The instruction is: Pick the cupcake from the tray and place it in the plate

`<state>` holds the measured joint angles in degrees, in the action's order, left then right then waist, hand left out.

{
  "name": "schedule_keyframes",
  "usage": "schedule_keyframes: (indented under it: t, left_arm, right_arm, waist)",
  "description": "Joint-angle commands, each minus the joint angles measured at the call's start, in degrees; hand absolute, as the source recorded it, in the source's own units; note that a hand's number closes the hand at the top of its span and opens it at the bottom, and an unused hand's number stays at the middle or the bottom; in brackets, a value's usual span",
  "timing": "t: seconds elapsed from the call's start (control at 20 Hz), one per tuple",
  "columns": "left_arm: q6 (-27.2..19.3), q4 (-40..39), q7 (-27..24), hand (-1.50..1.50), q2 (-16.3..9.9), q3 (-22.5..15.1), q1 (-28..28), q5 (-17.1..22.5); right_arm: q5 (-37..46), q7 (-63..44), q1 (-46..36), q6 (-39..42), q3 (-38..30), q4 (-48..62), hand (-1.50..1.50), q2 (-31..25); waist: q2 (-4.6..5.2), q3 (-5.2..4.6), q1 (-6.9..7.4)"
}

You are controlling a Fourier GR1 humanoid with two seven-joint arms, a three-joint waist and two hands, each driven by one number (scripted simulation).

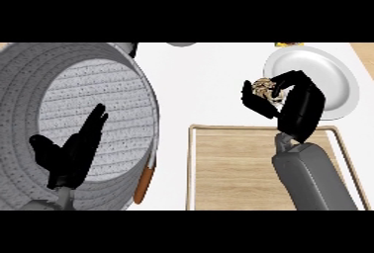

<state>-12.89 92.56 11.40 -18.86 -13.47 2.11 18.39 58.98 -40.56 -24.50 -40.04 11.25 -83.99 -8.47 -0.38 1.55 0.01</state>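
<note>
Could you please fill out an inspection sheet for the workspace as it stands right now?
Surface: white counter.
Job's things: cupcake held at the left rim of the white plate; wooden tray below it, bare where visible.
Clutter: big grey pan at left, its orange-brown handle near the tray.
Hands: right hand curled round the cupcake; left hand open over the pan, resting.
Cables: nothing seen.
Surroundings: small objects cut off at the top edge, unidentifiable.

Wooden tray (226, 170), glossy plate (332, 74)
</note>
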Motion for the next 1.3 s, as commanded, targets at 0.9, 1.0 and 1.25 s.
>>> schedule_keyframes:
  t: [0.9,1.0,1.25]
  left_arm:
    - [0.72,-6.04,1.77,0.0,2.06,-2.02,-0.45,-0.88]
    - [1.65,-5.56,1.08,0.0,2.12,-3.16,-1.85,-0.97]
    - [0.58,-6.4,1.19,0.0,3.27,-3.42,0.02,-2.1]
  right_arm:
    - [-28.11,24.9,-12.32,0.49,-21.72,38.09,1.5,-17.56]
    - [-26.17,25.02,-11.46,5.91,-20.01,42.63,-1.5,-20.37]
    - [-32.96,35.22,-15.41,11.25,-23.19,48.57,-1.5,-18.66]
  waist:
    - [2.28,-1.34,3.16]
    - [2.51,-1.42,3.61]
    - [2.52,-1.18,3.75]
